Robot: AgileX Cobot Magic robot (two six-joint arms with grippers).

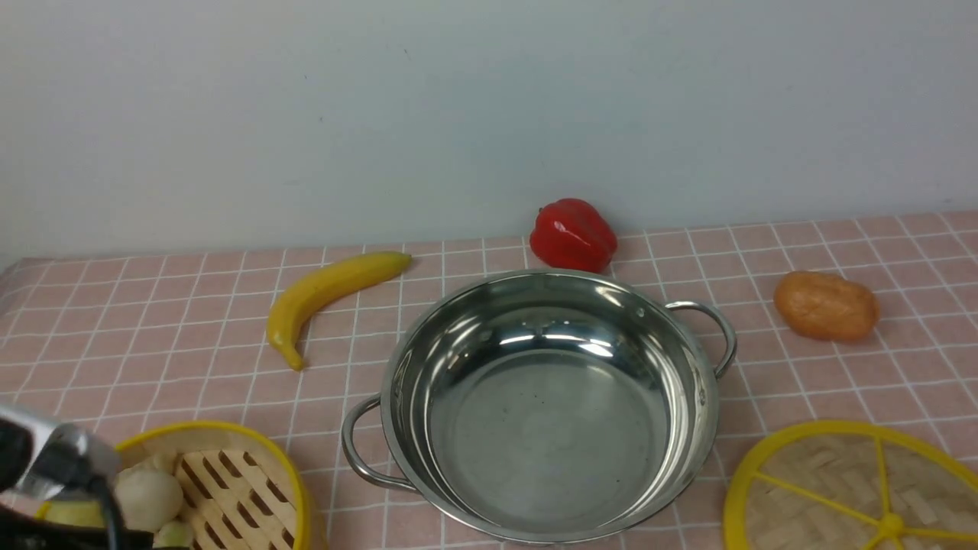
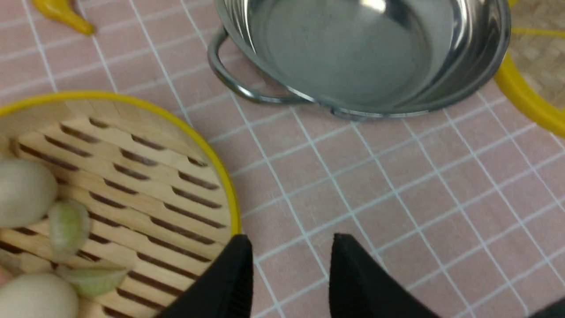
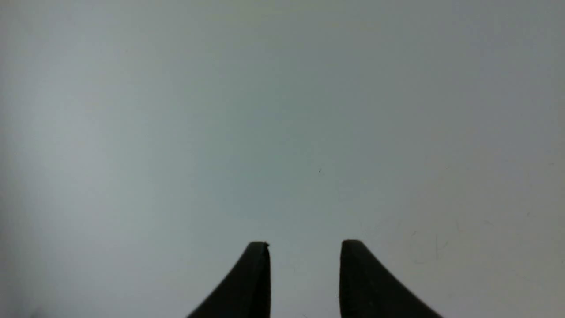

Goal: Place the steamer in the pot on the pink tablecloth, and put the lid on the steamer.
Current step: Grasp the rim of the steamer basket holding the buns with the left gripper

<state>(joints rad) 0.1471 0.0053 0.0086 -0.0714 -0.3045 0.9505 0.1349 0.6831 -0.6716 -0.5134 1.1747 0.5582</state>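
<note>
Against a pale wall (image 1: pixel 458 114), the pink tablecloth (image 1: pixel 153 344) carries the steamer (image 1: pixel 229 477) left of the pot (image 1: pixel 550 412). Its rim lies just beside the left hand (image 2: pixel 291 240), released and empty. The right hand (image 3: pixel 302 243), also released, points away.

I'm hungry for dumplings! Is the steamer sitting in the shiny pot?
No, the steamer sits on the tablecloth beside the pot, which holds nothing.
</note>
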